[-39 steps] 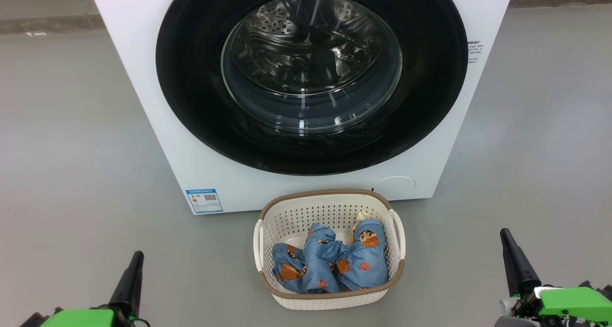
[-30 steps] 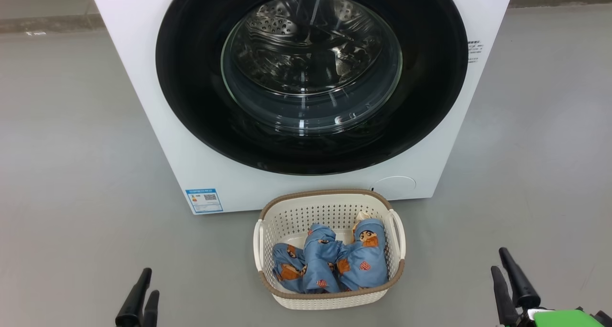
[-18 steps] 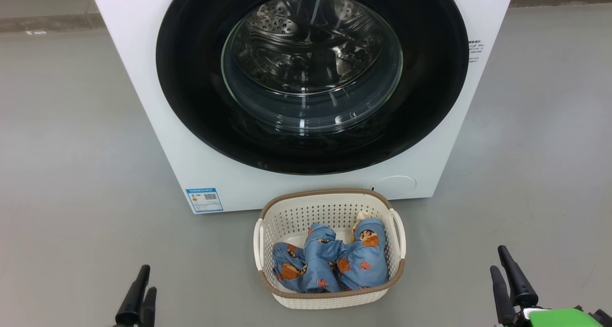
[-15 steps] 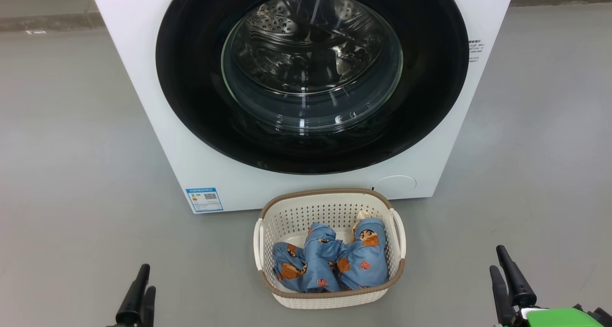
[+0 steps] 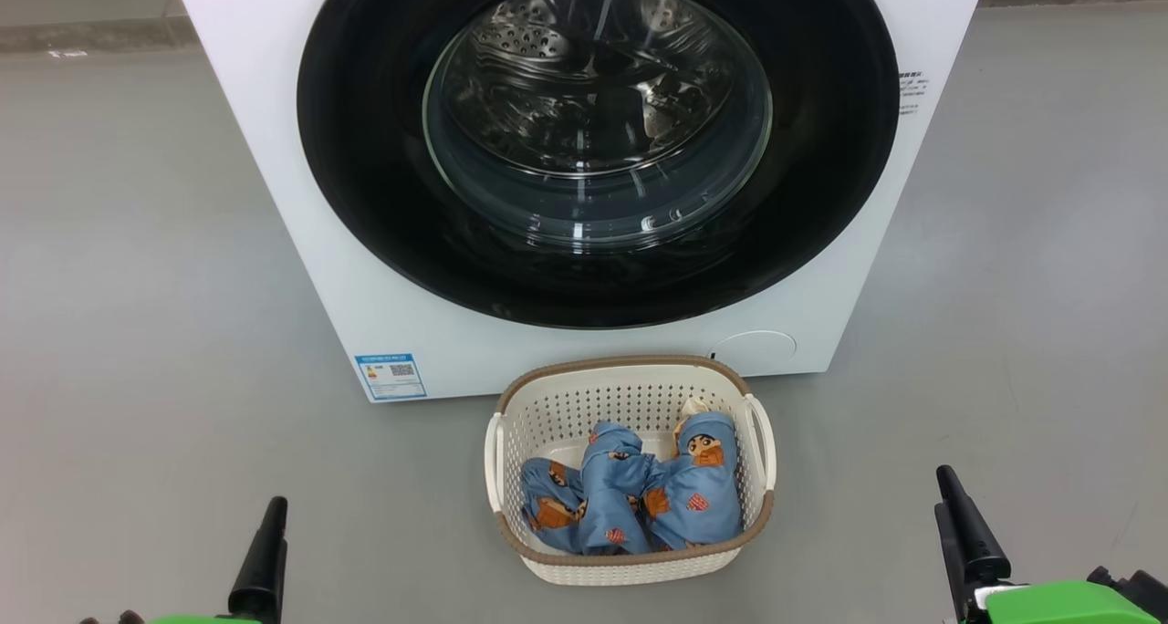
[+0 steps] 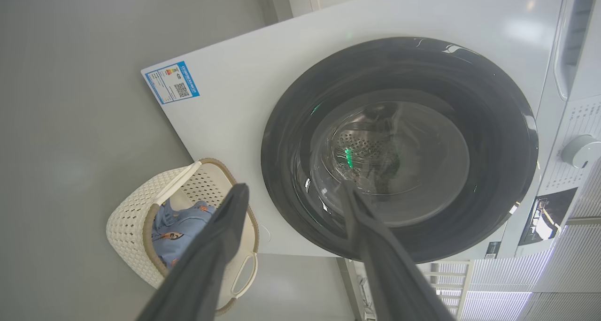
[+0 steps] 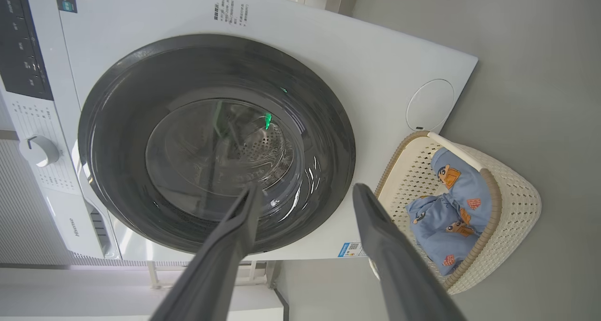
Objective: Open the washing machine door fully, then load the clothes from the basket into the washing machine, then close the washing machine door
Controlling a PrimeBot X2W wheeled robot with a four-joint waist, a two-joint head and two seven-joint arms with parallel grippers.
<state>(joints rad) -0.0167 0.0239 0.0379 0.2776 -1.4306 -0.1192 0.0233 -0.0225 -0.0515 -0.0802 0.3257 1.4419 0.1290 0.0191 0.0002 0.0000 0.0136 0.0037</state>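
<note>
Facing basket (image 5: 630, 366) on grey floor (image 5: 137, 332) fronting shut washing machine door (image 5: 365, 195), cradling crumpled blue clothes (image 5: 675, 501); left gripper (image 6: 293, 189), right gripper (image 7: 306, 189) spread, empty.

head cam: looked forward and down, mid-range; washing machine door (image 5: 598, 140) at 12 o'clock, basket (image 5: 593, 410) at 6 | left wrist cam: rolled sideways, basket at 8 | right wrist cam: rolled oppositely, basket at 4 | shared by all: both items

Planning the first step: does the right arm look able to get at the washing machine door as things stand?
Probably yes: the right gripper is open, the washing machine door faces it with bare floor between, and the basket sits off to its side.
</note>
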